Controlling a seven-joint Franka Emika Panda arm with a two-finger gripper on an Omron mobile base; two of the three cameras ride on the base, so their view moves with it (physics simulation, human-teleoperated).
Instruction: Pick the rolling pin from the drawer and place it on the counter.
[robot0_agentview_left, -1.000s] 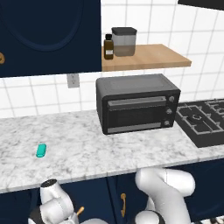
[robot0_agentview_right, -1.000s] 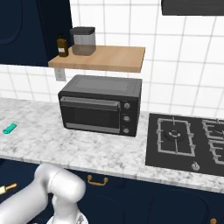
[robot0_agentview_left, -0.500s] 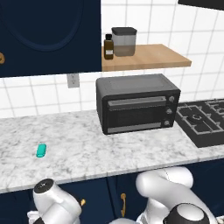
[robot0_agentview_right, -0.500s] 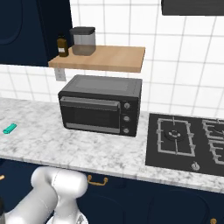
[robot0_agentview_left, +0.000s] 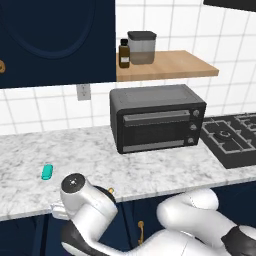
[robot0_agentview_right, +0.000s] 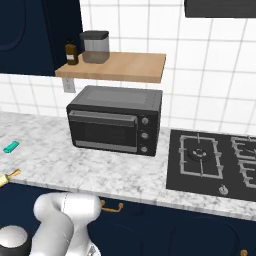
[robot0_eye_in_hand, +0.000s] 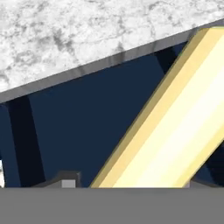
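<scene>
Close up in the hand view, the rolling pin (robot0_eye_in_hand: 175, 127) is lying diagonally, its long axis running from lower left to upper right, against navy cabinet fronts (robot0_eye_in_hand: 83, 122) below the counter (robot0_eye_in_hand: 87, 30) edge. In the right base view its orange-tan handle (robot0_agentview_right: 9, 176) is poking past the counter's front lip (robot0_agentview_right: 125, 192). Whether the fingers are clamping it, I cannot tell. Open marble is stretching between the teal capsule (robot0_agentview_left: 47, 172) and the toaster oven (robot0_agentview_left: 156, 117).

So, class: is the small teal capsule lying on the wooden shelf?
No, the teal capsule lies on the marble counter, left of the toaster oven.
</scene>
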